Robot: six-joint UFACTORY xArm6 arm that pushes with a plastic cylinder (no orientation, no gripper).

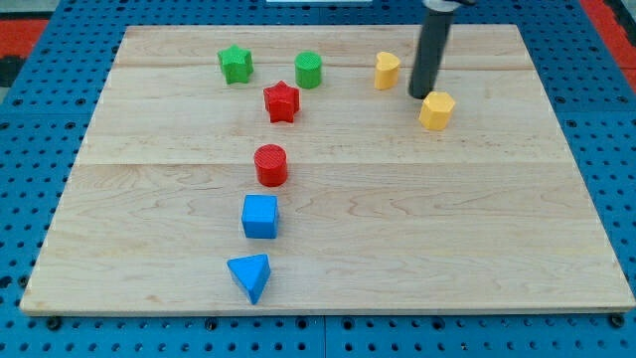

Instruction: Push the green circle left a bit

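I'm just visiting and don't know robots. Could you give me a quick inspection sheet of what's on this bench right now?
Surface: pale wooden board made of planks, lying flat.
Job's things: green circle near the view's top, between the green star and a yellow block; no block touches it.
Clutter: red star, red cylinder, blue cube, blue triangle, second yellow block.
Jaws: none; my tip sits between the two yellow blocks, well to the view's right of the green circle.
Cables: nothing seen.
Surroundings: blue perforated base; red patches at the top corners.
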